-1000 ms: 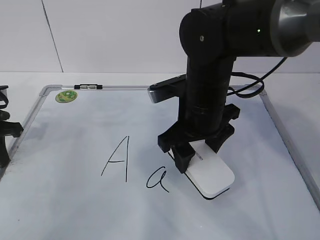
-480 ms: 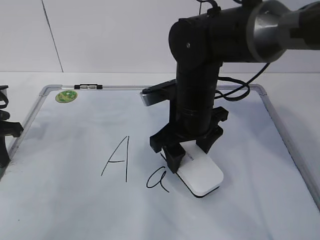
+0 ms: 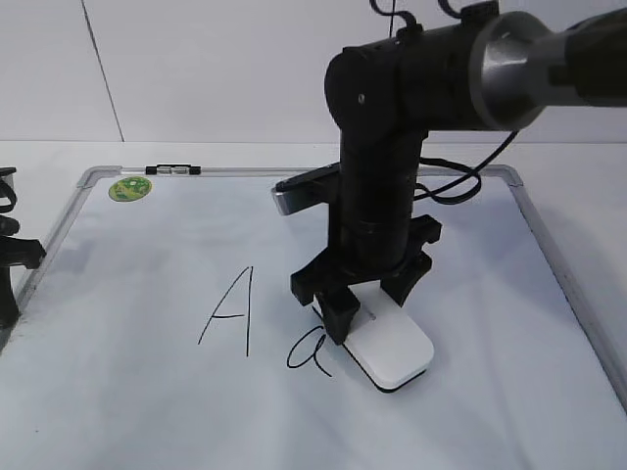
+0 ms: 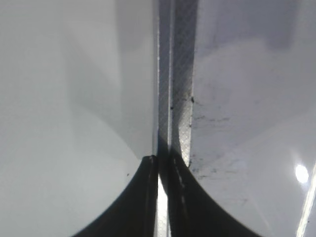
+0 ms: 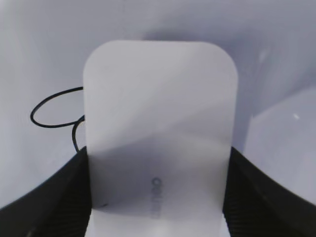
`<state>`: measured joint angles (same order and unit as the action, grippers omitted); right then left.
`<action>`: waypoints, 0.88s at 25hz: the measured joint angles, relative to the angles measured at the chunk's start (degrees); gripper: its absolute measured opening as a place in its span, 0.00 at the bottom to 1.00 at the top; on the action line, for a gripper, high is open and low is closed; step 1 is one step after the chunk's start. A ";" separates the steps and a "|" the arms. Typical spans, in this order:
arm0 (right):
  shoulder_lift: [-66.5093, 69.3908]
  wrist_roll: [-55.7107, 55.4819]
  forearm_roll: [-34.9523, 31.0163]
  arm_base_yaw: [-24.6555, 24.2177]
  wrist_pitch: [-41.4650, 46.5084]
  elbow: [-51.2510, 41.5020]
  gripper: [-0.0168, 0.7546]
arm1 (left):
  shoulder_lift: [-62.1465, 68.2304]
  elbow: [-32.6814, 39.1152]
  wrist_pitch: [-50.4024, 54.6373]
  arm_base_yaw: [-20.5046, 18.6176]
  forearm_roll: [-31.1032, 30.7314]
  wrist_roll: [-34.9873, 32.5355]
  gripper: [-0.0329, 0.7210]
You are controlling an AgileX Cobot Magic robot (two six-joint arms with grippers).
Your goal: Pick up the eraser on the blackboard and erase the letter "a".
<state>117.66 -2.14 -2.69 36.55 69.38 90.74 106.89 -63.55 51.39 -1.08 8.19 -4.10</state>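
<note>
Ext view: right end effector pinches the eraser flat on the board, long axis diagonal, free end toward near-right, just beside the "a"; capital "A" to the left; white table, white wall. Left wrist: left end effector pressed together over board frame. Right wrist: eraser covers the letter's right edge.
</note>
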 joint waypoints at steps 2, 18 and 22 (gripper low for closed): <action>1.21 0.00 -0.11 0.00 0.00 0.00 0.74 | 0.00 0.00 0.00 0.00 0.00 0.00 0.07; 2.15 0.59 -1.26 0.44 0.21 0.49 0.74 | 0.00 0.00 0.00 0.00 0.00 0.00 0.07; 2.34 0.91 -1.26 3.30 -0.13 0.49 0.74 | 0.00 0.00 0.00 0.00 0.00 0.00 0.07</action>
<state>120.01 -1.23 -3.95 39.85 69.25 91.23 106.89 -63.55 51.39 -1.08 8.19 -4.10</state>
